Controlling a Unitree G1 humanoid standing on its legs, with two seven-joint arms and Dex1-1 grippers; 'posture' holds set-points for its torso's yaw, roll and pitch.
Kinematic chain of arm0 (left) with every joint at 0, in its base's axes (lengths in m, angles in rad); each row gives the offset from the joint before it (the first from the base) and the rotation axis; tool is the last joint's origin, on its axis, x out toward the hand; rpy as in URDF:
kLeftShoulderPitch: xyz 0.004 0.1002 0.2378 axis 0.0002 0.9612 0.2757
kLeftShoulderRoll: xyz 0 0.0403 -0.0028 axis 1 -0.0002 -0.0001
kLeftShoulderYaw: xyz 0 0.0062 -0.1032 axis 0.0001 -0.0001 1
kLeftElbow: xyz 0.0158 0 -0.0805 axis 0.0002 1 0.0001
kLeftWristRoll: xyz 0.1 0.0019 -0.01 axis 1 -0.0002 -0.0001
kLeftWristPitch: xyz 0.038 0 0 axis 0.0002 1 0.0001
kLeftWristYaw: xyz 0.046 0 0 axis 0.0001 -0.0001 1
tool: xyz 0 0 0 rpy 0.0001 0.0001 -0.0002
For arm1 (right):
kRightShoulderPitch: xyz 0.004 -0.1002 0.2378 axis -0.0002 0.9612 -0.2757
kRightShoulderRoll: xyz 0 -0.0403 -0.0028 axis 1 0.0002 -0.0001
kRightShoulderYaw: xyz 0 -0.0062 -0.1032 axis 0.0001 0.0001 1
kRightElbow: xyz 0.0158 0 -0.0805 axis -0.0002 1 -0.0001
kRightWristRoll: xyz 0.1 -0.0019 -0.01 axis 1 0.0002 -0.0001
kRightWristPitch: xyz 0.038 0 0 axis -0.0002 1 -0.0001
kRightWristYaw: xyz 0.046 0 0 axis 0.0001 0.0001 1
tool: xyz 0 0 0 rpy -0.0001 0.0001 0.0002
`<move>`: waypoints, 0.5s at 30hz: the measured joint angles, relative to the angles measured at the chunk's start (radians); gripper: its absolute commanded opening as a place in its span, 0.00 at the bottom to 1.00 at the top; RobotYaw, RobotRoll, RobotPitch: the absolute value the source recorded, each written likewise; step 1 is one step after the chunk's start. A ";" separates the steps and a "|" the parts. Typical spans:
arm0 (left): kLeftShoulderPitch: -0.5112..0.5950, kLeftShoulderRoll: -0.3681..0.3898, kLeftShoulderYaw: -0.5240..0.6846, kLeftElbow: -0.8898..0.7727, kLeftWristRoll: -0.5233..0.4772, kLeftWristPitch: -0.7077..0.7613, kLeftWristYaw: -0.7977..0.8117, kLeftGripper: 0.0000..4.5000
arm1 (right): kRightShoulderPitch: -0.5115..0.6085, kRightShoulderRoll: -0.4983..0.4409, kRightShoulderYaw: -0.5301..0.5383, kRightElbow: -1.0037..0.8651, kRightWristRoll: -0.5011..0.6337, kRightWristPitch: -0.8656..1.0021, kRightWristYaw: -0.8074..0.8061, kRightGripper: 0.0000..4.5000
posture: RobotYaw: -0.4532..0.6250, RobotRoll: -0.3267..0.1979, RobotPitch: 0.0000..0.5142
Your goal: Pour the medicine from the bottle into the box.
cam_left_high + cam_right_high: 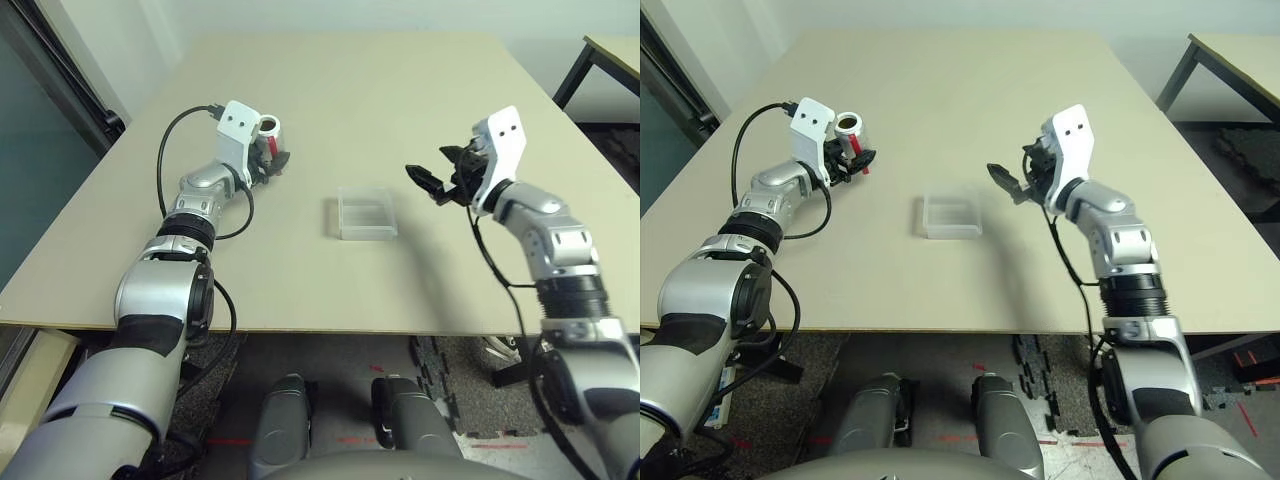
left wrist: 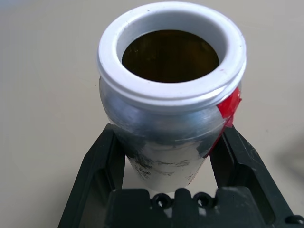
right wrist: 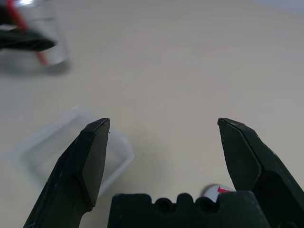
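The bottle (image 1: pixel 270 129) stands upright at the table's left, silver-grey with a red-and-white label. Its white-rimmed mouth (image 2: pixel 171 90) is uncovered and dark inside. My left gripper (image 1: pixel 275 160) is shut on the bottle's lower body, one black finger (image 2: pixel 97 161) pressed against each side. The box (image 1: pixel 366 213), a clear shallow tray, lies flat at mid-table, to the right of the bottle. To the right of the box and above the table hovers my right gripper (image 1: pixel 430 168), open, with nothing between its fingers (image 3: pixel 92 156). The box (image 3: pixel 71 142) lies beyond and to one side of them.
A small white-and-red object (image 3: pixel 219 191) peeks out by the right gripper's base; I cannot tell what it is. A black cable (image 1: pixel 165 150) loops from my left wrist over the table. Another table's edge (image 1: pixel 610 55) stands at the far right.
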 measured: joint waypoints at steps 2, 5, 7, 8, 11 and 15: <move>0.000 0.011 -0.021 0.004 0.027 -0.012 0.003 0.61 | -0.001 -0.071 0.024 -0.002 0.010 0.020 0.099 1.00 | 0.39 0.62 0.14; 0.000 0.025 -0.029 0.007 0.055 -0.019 0.015 0.61 | -0.001 -0.111 0.033 -0.002 0.018 0.044 0.174 1.00 | 0.39 0.62 0.14; 0.000 0.026 -0.043 0.009 0.079 -0.028 0.026 0.61 | -0.001 -0.112 0.035 -0.002 0.025 0.058 0.199 1.00 | 0.39 0.62 0.14; 0.000 0.026 -0.048 0.013 0.089 -0.028 0.036 0.61 | -0.001 -0.112 0.036 -0.005 0.031 0.069 0.211 1.00 | 0.39 0.62 0.14; 0.000 0.029 -0.050 0.039 0.105 -0.028 0.067 0.61 | 0.003 -0.112 0.036 -0.033 0.047 0.096 0.231 1.00 | 0.38 0.62 0.14; 0.000 0.026 -0.019 0.043 0.101 -0.013 0.107 0.61 | 0.024 -0.112 0.041 -0.085 0.076 0.114 0.278 1.00 | 0.38 0.62 0.14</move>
